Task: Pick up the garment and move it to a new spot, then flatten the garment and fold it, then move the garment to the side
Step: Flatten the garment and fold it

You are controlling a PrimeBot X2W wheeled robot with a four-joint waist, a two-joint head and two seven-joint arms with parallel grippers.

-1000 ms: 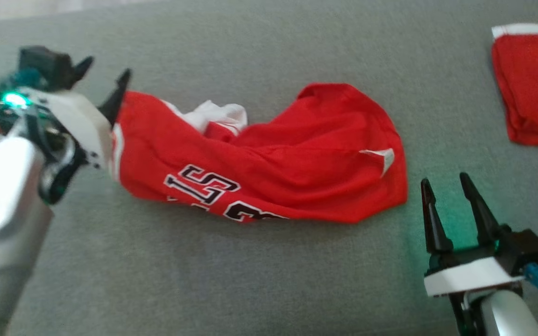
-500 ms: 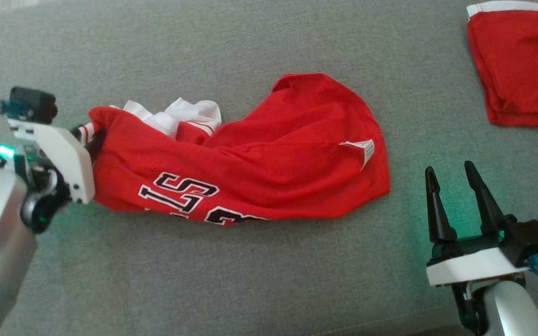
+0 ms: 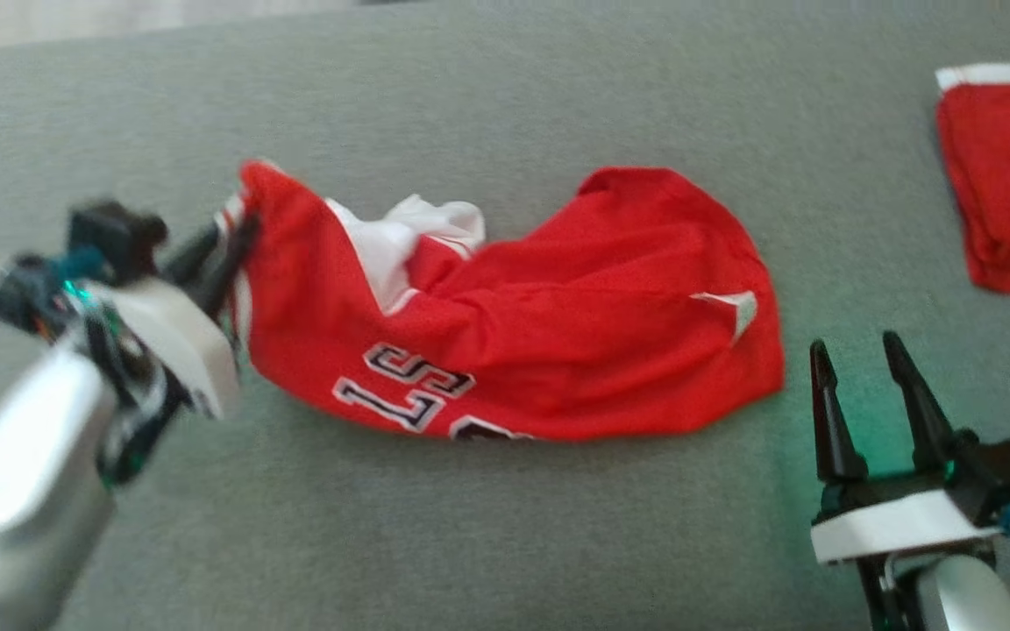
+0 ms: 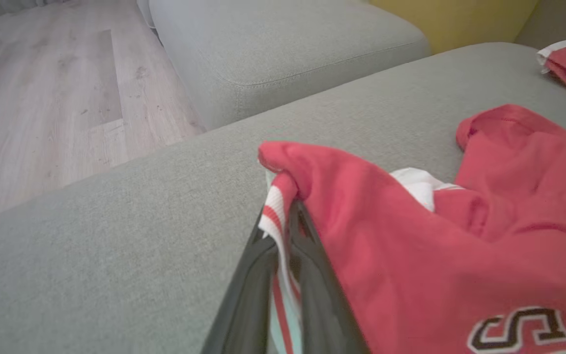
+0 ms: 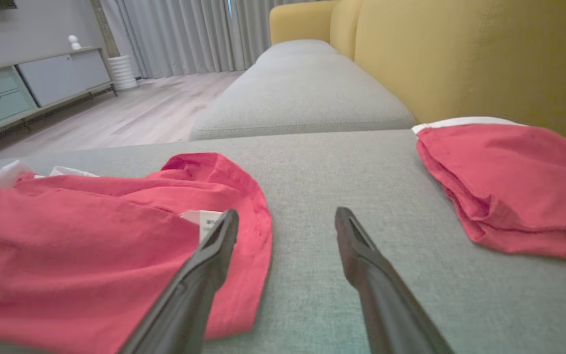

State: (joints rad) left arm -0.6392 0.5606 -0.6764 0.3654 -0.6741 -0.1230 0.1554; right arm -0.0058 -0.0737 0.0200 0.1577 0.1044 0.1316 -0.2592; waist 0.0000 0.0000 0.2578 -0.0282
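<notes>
We're on step 1, the pick-up. The garment (image 3: 558, 333), a red jersey w/ black-and-white lettering, lies crumpled mid-cushion on the grey sofa (image 3: 470, 88), w/ white lining showing at its top. Our left gripper (image 3: 238, 241) is clamped on the striped trim (image 4: 274, 209) at the garment's left end. In the left wrist view the cloth runs btwn the two dark fingers (image 4: 248, 285), pinched tight. Our right gripper (image 3: 856, 343) hovers w/ jaws wide apart, holding nothing, just off the garment's right end near the white label (image 3: 733, 307). A second red garment (image 3: 1005, 175) sits folded at far right, well apart.

Next, as we judge it: flip the left end over w/ the left arm and let go. The grip is on one edge only, so the rest will prob. stay put. The right gripper likely needs the other end before we can spread it flat.

Vs. a sec ago: the left jaws stood apart beside the trim, not on it. Now they're together on cloth. The right gripper is unchanged. The head cam shifted a bit, so the garment's slide in frame isn't real motion.
</notes>
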